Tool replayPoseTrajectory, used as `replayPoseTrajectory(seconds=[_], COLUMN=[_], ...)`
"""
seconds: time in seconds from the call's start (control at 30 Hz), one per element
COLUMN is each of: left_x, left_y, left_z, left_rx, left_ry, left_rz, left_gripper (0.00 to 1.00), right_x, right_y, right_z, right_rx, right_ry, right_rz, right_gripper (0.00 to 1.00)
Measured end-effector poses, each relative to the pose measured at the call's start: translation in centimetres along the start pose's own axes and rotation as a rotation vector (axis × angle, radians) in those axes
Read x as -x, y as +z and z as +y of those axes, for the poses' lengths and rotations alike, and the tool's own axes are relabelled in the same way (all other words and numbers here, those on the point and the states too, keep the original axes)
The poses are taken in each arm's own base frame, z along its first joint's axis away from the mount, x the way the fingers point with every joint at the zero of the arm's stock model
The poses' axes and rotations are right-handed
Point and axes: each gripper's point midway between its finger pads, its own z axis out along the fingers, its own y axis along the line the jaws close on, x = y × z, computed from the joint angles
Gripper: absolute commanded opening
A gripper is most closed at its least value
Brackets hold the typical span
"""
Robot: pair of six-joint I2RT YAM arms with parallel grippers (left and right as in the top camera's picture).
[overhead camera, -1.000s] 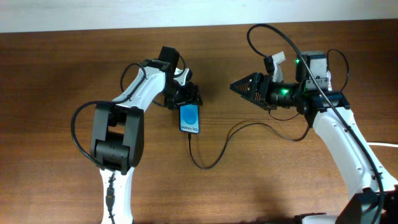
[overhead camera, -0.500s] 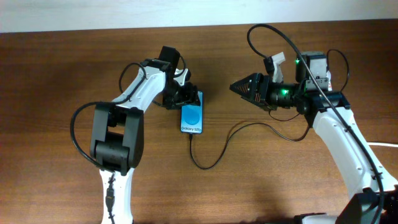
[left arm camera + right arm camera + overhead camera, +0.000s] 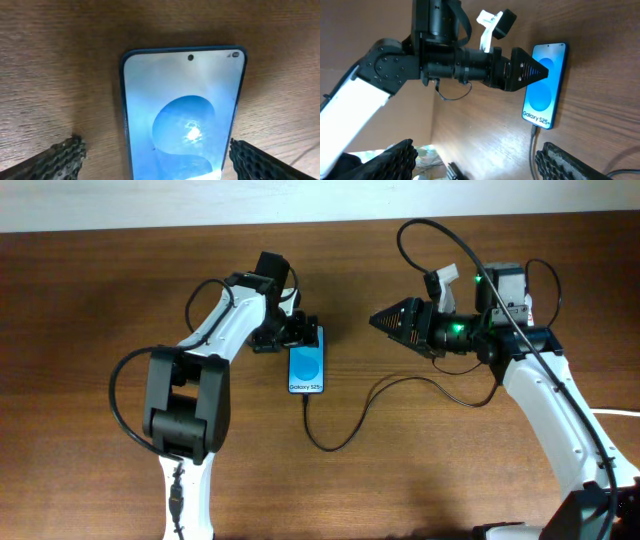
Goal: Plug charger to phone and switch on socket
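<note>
The phone (image 3: 307, 368) lies flat on the table, blue screen up, and reads "Galaxy S25+". The charger's thin black cable (image 3: 345, 435) is plugged into the phone's near end and loops off to the right. My left gripper (image 3: 298, 333) is open at the phone's far end. In the left wrist view its fingers (image 3: 160, 165) straddle the phone (image 3: 182, 100) without touching it. My right gripper (image 3: 383, 320) is open and empty, raised to the right of the phone. Its wrist view (image 3: 482, 162) shows the phone (image 3: 545, 85) and the plug (image 3: 535, 132). The socket is out of view.
The brown wooden table (image 3: 100, 300) runs to a pale wall along the back. A thin white cord (image 3: 622, 413) shows at the right edge. Black robot cables (image 3: 430, 235) arc above the right arm. The left arm's forearm (image 3: 455, 65) fills the upper right wrist view.
My left gripper has drawn back slightly to the left and is still over the phone's far end. The phone has shifted slightly. The right arm has not moved.
</note>
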Motion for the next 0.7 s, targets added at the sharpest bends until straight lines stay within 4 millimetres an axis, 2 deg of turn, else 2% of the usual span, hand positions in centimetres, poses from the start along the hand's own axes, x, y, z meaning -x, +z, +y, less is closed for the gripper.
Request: replayPoseTrajectory(seconds=[0.17,0.3,0.43,0.5,0.6,0.67,0.7], left_x=[0.1,0.2,2.1,2.7,2.7,2.1,1.7], left_y=[-0.2,-1.6,-8.5,-13.2,-20.5,-24.1,-24.9], left_z=[0.4,1.0,0.8,0.5,0.3,0.2,0.1], left_rx=[0.026,0.047,0.041,0.028,0.010,0.005,0.003], left_ry=[-0.001,-0.017,-0.023,-0.023,-0.022,-0.021,-0.020], left_rz=[-0.003,-0.001,-0.132,-0.232,-0.381,-0.454,-0.467], left_gripper=[1.00,1.00,1.00,0.99,0.99,1.00,1.00], right_x=[0.1,0.3,0.0,-0.6,-1.4,-1.6,-1.8], right_y=[0.0,0.0,-0.9,-1.8,-3.7,-5.1,-5.7], right_z=[-0.2,-0.7,-0.4,0.0,0.9,1.8,2.1], right_rx=[-0.014,-0.043,-0.079,-0.113,-0.181,-0.226,-0.243], right_ry=[-0.018,-0.045,-0.072,-0.080,-0.104,-0.135,-0.146], right_rz=[-0.007,-0.018,-0.039,-0.046,-0.060,-0.078,-0.080], right_gripper=[0.82,0.92,0.99,1.00,0.99,0.99,0.98])
